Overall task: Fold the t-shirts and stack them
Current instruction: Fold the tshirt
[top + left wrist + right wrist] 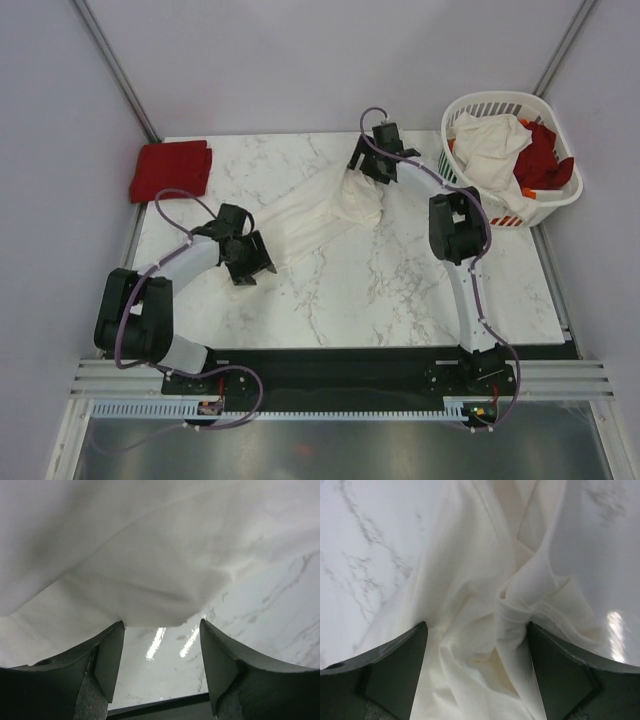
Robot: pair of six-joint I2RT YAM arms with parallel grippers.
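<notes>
A cream-white t-shirt (318,214) lies crumpled and stretched in a diagonal across the marble table (400,290). My left gripper (262,258) is at its lower left end. In the left wrist view this gripper (162,622) is open, with the cloth's edge (150,580) just past its fingertips and bare marble between them. My right gripper (362,172) is over the bunched upper right end. It (477,624) is open, its fingers standing either side of folds of cream cloth (485,605). A folded red t-shirt (172,170) lies at the back left corner.
A white slatted laundry basket (470,108) stands at the back right corner, holding a cream t-shirt (490,145) and a red one (545,160). Pale grey walls close in the table on both sides. The black base rail (340,365) runs along the near edge.
</notes>
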